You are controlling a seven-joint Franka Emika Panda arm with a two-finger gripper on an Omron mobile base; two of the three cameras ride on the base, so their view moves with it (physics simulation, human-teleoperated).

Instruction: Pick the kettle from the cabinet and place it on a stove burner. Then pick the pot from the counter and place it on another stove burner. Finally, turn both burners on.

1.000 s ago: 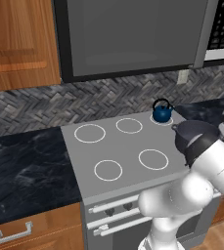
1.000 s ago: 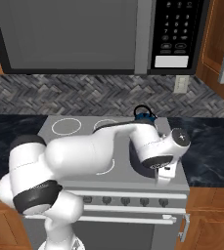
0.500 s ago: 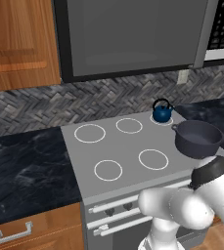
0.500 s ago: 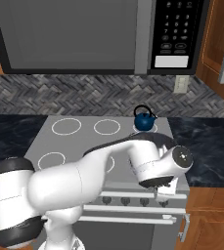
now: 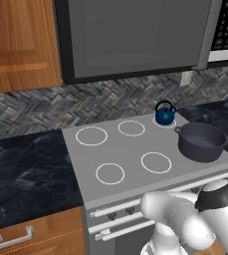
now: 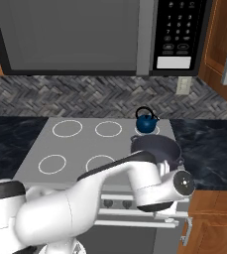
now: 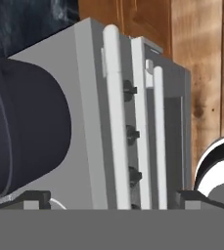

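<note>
The hand (image 7: 112, 197) sits low at the stove's front right corner, rolled on its side, its two dark fingertips (image 7: 33, 197) spread wide apart and holding nothing. Just above and beside it, the wide dark-grey round cooking pot (image 5: 202, 141) rests on the flat grey cooktop (image 5: 115, 152), apparently over the front right burner; beyond the pot, the small round dark-blue kettle (image 5: 165, 113) stands on the thin white back right ring. Straight ahead of the hand runs the row of small dark front knobs (image 7: 129, 133). With both vessels placed, those knobs look like the next thing to handle. They are probably stiff, rigid and smooth, too stubby to hook, so I would pinch one squarely across its sides and twist, minding a slip off its short face.
</note>
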